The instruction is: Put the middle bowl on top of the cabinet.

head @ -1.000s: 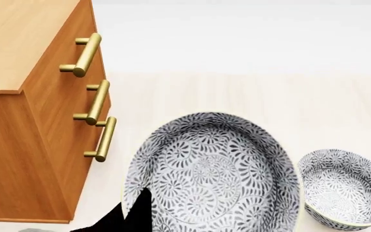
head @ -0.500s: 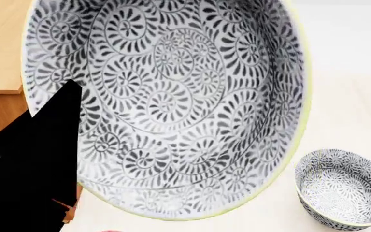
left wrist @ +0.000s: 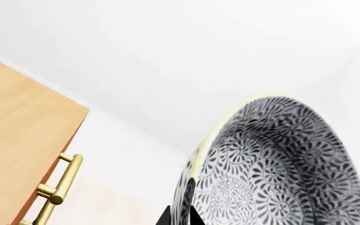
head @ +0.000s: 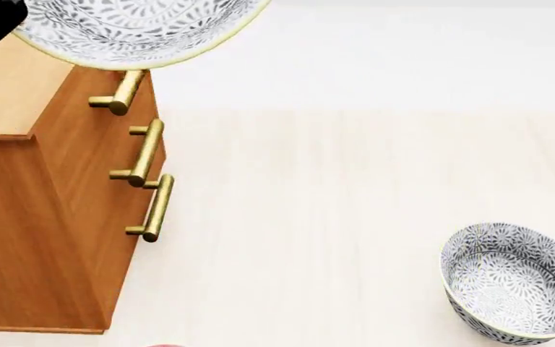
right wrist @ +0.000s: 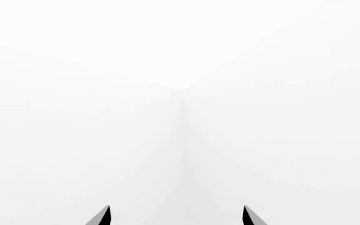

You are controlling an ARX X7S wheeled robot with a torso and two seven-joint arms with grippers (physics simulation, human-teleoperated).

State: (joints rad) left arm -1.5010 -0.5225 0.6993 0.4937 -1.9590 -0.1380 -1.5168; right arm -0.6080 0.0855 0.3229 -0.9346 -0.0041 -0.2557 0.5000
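Observation:
My left gripper (head: pixel 3 25) is shut on the rim of the middle bowl (head: pixel 133 29), a deep bowl with a grey-and-white leafy pattern. It holds the bowl in the air above the front of the cabinet (head: pixel 56 217), an orange-brown wooden one. In the left wrist view the black fingertips (left wrist: pixel 196 219) pinch the bowl (left wrist: pixel 273 164) by its wall, one inside and one outside, and the bowl is tilted. The cabinet's flat top (left wrist: pixel 17 131) lies beside and below it. My right gripper (right wrist: pixel 176 216) is open with nothing between its fingers.
Another patterned bowl (head: pixel 514 282) sits on the pale floor at the lower right. Three brass bar handles (head: pixel 147 152) stick out from the cabinet's front. The right wrist view faces only blank white walls.
The held bowl has risen from low beside the cabinet, past the head camera, to above the cabinet's top. The bowl on the floor has not moved.

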